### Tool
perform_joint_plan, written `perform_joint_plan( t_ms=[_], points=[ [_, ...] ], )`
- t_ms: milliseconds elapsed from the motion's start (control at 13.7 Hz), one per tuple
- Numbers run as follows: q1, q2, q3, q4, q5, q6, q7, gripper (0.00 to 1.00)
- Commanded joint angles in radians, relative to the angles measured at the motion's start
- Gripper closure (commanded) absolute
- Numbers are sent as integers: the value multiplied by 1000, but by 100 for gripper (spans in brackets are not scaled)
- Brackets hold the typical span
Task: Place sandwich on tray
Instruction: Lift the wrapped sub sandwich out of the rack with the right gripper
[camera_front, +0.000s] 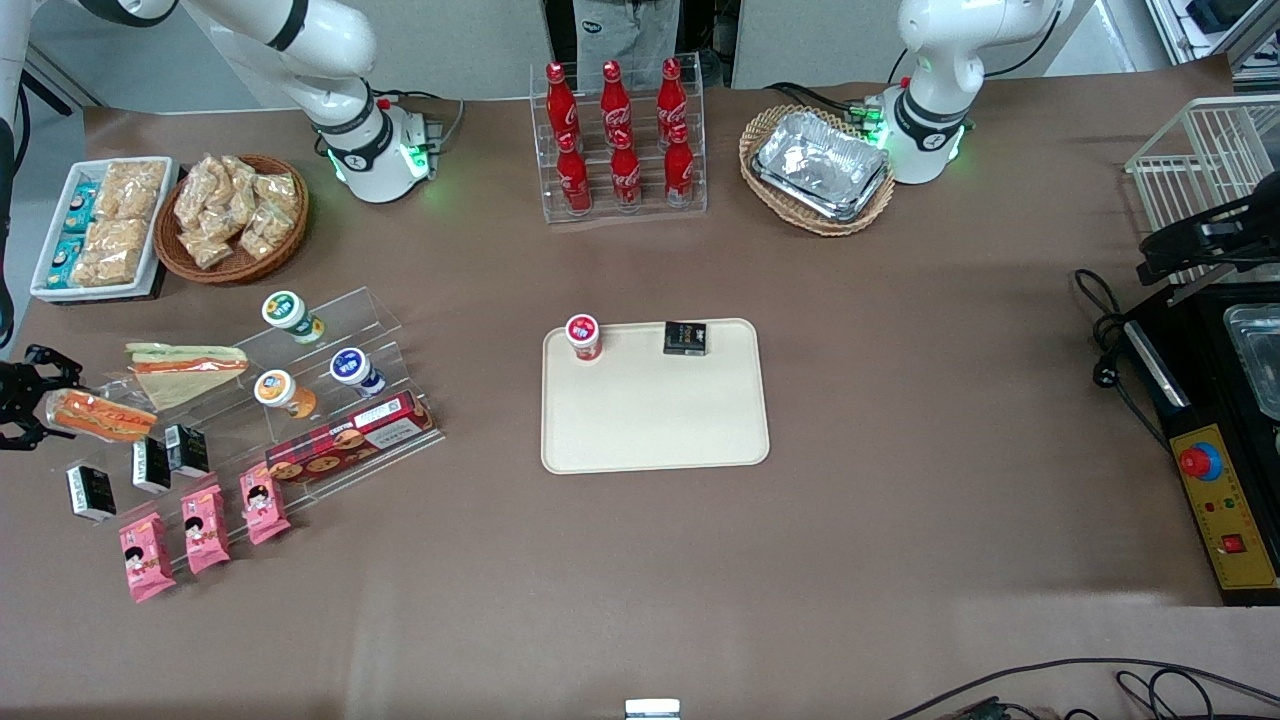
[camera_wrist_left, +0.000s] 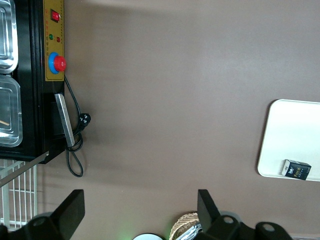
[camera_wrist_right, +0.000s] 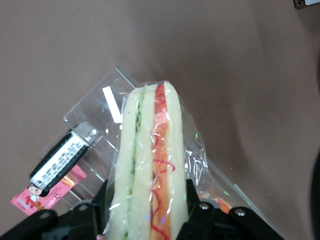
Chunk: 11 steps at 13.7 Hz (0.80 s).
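Black two-finger gripper (camera_front: 25, 405) clamped on the plastic-wrapped wedge sandwich with orange-red filling (camera_front: 97, 415) — well apart from the cream rectangular tray (camera_front: 655, 440), toward the working arm's end. Grasp done — carry and placement remain.

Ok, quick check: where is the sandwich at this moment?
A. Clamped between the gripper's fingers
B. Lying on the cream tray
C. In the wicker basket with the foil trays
A: in the right wrist view the sandwich sits squeezed between the gripper fingers, far toward the working arm's end of the table from the tray.
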Motion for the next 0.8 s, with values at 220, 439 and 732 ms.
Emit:
perform_joint_plan(
  t_ms=[220, 439, 732],
  points=[
    [-2, 16, 5, -8, 26, 40, -23, 63],
    [2, 6, 8, -8, 25, 35, -28, 81],
    [7, -39, 9, 4, 25, 5, -103, 83]
  ],
)
